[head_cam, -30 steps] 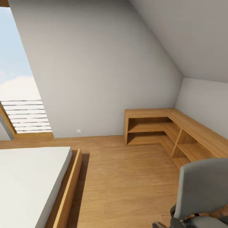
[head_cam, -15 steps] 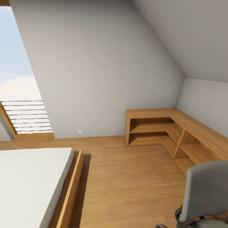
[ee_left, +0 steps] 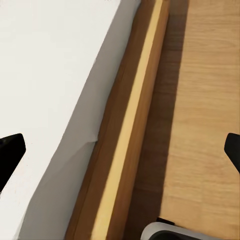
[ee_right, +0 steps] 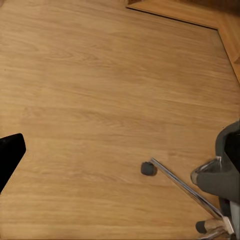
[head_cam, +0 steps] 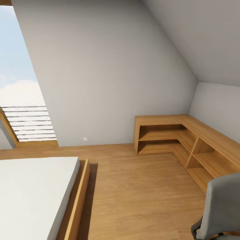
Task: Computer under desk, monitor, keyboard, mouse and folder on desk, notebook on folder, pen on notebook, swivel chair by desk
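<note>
Left gripper (ee_left: 120, 150) jaws spread wide, empty, over the bed (ee_left: 45, 90) edge. Right gripper (ee_right: 120, 155) also wide open, empty, above the wood floor (ee_right: 90, 75). Swivel chair (head_cam: 221, 208), grey, near right; two casters (ee_right: 148, 168) visible. Corner shelf unit (head_cam: 173, 136) far right; window (head_cam: 16, 76) left.

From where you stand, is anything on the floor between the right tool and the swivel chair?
Nothing visible does. In the right wrist view, bare wooden floor runs from the right tool's fingertip across to the swivel chair and its casters. In the head view the bed lies well off to the other side.
</note>
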{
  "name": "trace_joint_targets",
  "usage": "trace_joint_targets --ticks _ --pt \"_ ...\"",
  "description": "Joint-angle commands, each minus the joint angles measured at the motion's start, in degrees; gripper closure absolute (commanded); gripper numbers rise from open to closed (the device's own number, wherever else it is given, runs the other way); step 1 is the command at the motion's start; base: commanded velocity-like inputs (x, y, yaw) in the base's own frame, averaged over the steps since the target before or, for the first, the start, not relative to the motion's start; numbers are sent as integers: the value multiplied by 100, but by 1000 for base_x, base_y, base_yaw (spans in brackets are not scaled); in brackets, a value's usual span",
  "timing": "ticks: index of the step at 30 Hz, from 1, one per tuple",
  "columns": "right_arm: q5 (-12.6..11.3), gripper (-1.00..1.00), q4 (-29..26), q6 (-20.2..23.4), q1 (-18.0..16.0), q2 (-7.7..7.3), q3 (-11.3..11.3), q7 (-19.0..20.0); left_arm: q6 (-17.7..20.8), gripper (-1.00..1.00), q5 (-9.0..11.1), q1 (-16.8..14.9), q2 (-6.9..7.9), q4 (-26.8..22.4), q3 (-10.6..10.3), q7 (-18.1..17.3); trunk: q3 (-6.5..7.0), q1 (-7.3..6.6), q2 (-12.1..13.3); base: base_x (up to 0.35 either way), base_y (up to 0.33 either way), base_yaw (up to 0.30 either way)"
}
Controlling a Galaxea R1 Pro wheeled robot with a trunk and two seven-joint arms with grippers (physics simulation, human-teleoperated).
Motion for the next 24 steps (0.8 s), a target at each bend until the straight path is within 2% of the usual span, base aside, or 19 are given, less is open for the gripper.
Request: trace_joint_targets --ticks 1,24 --pt "42 -100 12 -8 -8 1 16 -59 -8 -100 39 1 2 -12 -50 28 -11 5 -11 157 53 0" --pt "42 -100 12 -8 -8 1 16 -63 -8 -100 39 1 -8 -12 -43 38 -11 5 -11 300 7 0"
